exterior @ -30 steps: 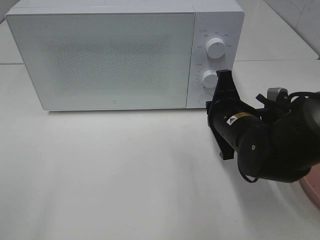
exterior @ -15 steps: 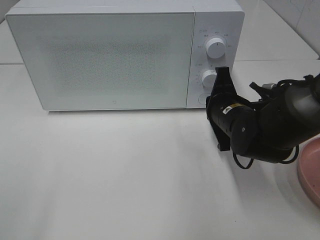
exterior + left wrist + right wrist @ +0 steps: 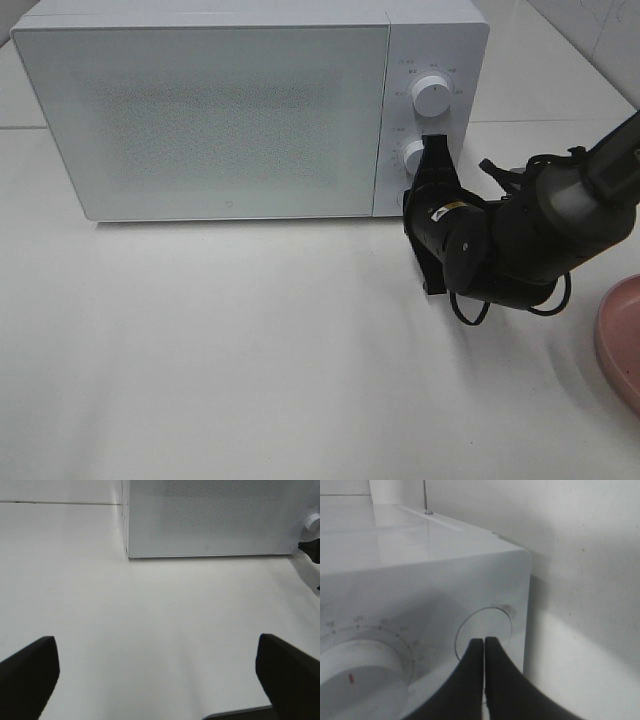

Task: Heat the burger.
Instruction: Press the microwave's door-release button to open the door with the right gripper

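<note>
The burger is out of view. A white microwave (image 3: 200, 110) stands at the back with its door closed. My right gripper (image 3: 412, 196) is shut and empty, its tips at the bottom of the microwave's control panel. In the right wrist view the closed fingertips (image 3: 484, 642) touch or nearly touch the round button (image 3: 495, 622) beside the lower knob (image 3: 360, 680). My left gripper (image 3: 157, 680) is open and empty over bare table in front of the microwave (image 3: 210, 515); it does not show in the exterior high view.
Two white knobs, upper (image 3: 432, 95) and lower (image 3: 412, 157), sit on the panel above the button. A pink plate (image 3: 620, 340) lies at the right edge of the white table (image 3: 220, 350), nearer the camera than the right arm.
My right arm has moved left and toward the microwave, bringing its shut fingertips to the round button. More of the pink plate shows. The left gripper stays open.
</note>
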Motion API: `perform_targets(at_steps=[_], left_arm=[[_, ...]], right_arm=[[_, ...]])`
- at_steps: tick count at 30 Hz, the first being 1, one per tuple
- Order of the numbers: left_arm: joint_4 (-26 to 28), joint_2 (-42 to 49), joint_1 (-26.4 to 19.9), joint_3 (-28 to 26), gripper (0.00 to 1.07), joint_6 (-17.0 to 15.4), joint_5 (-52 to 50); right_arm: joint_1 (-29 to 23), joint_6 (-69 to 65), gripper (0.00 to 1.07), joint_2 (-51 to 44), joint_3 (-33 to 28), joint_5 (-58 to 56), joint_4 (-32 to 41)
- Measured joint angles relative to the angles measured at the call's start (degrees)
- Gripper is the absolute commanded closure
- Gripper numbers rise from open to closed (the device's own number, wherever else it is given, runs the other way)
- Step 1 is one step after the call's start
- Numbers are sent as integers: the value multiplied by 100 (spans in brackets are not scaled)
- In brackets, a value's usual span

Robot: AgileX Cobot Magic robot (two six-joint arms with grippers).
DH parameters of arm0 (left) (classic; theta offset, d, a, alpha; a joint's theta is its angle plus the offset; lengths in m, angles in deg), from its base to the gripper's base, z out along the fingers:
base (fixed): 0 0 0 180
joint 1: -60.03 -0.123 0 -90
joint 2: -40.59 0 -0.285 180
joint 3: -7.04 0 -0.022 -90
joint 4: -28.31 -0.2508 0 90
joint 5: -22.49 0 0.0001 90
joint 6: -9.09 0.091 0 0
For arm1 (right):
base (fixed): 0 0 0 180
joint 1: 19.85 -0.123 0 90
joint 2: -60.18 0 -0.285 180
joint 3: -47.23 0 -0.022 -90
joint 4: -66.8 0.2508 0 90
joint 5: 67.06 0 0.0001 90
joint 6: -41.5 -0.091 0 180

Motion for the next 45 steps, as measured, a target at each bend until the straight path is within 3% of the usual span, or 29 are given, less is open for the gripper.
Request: perform_targets(at_steps=[45], left_arm=[[0,0,0,0,6,0,0]], right_arm=[[52,-212,107,407,521,206,252]])
